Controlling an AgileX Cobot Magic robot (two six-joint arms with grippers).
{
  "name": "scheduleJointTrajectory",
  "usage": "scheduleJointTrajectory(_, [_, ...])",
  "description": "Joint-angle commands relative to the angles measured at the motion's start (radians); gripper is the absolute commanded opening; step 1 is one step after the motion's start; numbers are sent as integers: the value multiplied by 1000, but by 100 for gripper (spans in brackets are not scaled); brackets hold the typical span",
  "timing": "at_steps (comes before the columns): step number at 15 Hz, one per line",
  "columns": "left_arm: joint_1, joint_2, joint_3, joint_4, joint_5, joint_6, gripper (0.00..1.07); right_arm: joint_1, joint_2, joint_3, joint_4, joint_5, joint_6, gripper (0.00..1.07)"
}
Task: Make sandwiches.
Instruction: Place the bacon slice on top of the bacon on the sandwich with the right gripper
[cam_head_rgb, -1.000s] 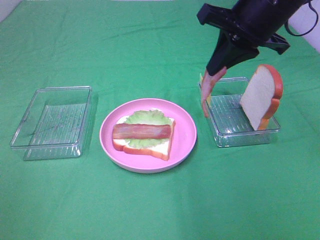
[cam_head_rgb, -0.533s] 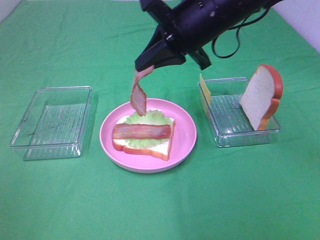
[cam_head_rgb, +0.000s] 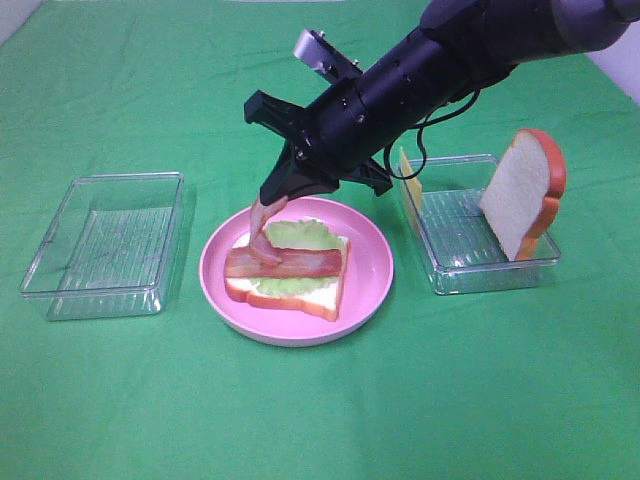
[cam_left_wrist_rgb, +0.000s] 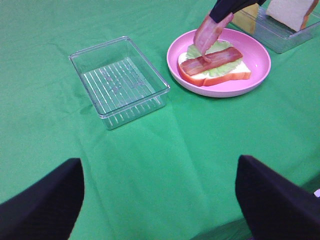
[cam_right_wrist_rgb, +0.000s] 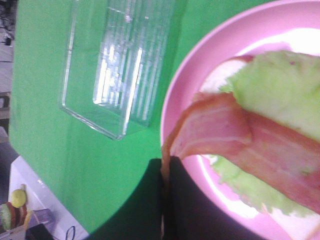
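On the round pink plate lies a bread slice topped with a lettuce leaf and a bacon strip. My right gripper reaches across from the right and is shut on a second bacon strip. This second strip hangs down, and its lower end touches the left end of the bacon. The right wrist view shows the second strip draped over the bacon and lettuce. My left gripper stands open and empty over bare cloth, well short of the plate.
An empty clear tray sits left of the plate. Right of the plate, another clear tray holds an upright bread slice and a yellow cheese slice leaning on its left wall. A green cloth covers the table.
My right arm has carried the second bacon strip from the right tray leftward over the plate and lowered it until its end meets the bacon. The left gripper has not changed.
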Motion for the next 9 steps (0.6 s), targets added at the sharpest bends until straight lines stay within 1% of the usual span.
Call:
scheduleJointTrajectory(1, [-1, -19, 2, -1, -12, -8, 79, -1, -8, -3, -225, 14, 221, 0])
scheduleJointTrajectory(2, [-1, -19, 2, -1, -12, -8, 79, -1, -8, -3, -225, 14, 221, 0])
scheduleJointTrajectory(3, [-1, -19, 2, -1, -12, -8, 79, -1, -9, -3, -323, 29, 302, 0])
scheduleJointTrajectory(4, [-1, -19, 2, -1, -12, -8, 79, -1, -9, -3, -365, 42, 337, 0])
scheduleJointTrajectory(5, [-1, -19, 2, -1, -12, -8, 79, -1, -9, -3, -381, 49, 350, 0])
scheduleJointTrajectory(7, [-1, -19, 2, -1, -12, -8, 79, -1, -9, -3, -384, 49, 350, 16])
scheduleJointTrajectory(8, [-1, -19, 2, -1, -12, -8, 79, -1, -9, -3, -384, 49, 350, 16])
scheduleJointTrajectory(9, [-1, -19, 2, -1, -12, -8, 79, -1, -9, -3, -384, 49, 350, 29])
